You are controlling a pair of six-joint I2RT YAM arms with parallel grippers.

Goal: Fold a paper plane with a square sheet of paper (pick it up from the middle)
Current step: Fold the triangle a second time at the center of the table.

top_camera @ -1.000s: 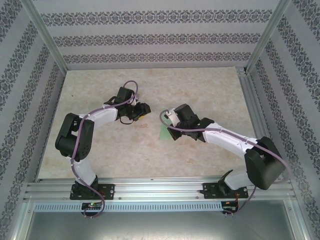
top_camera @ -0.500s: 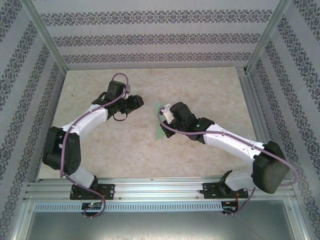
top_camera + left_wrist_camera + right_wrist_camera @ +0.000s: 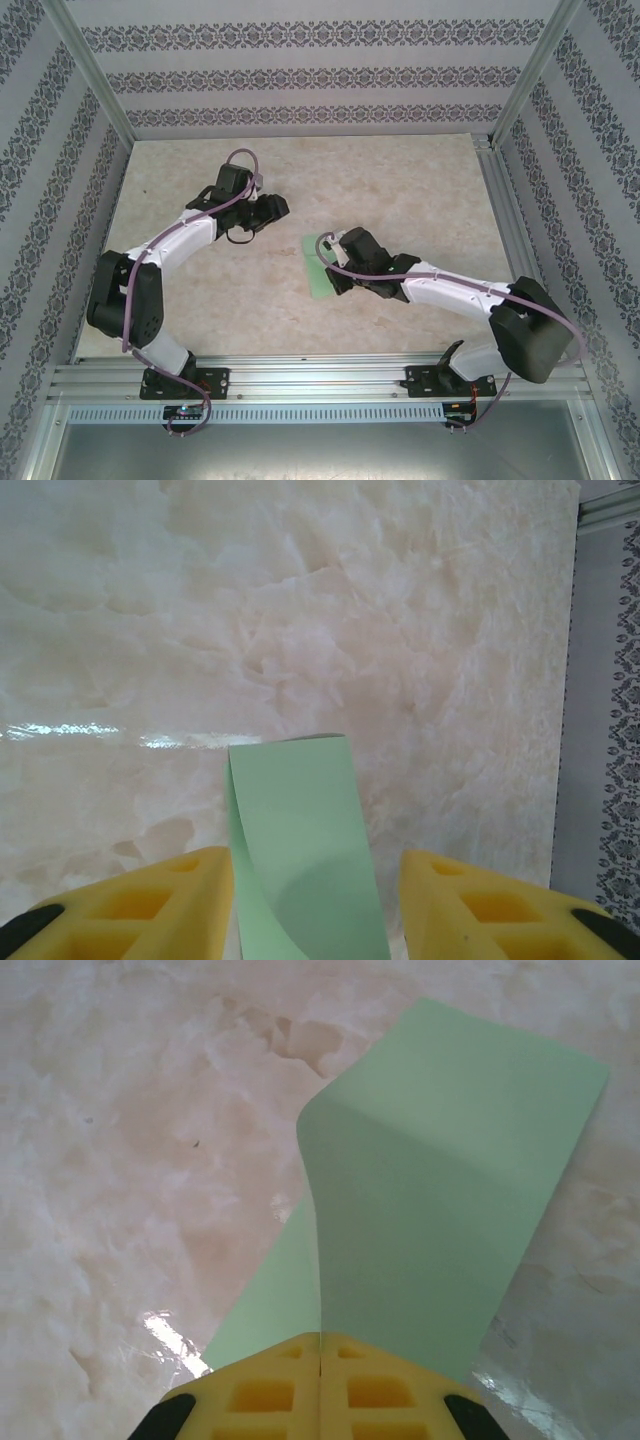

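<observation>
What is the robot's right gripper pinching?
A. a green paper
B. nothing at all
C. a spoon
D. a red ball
A: in the right wrist view the right gripper is closed tight on the edge of the green paper.

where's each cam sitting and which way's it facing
top external: above, behind the bases, looking down; left arm, right arm show
left wrist: faces down at the table; yellow fingers flank a green paper strip
right wrist: faces down; right pincer shut on the square sheet of paper
shared: top and right wrist see that sheet
</observation>
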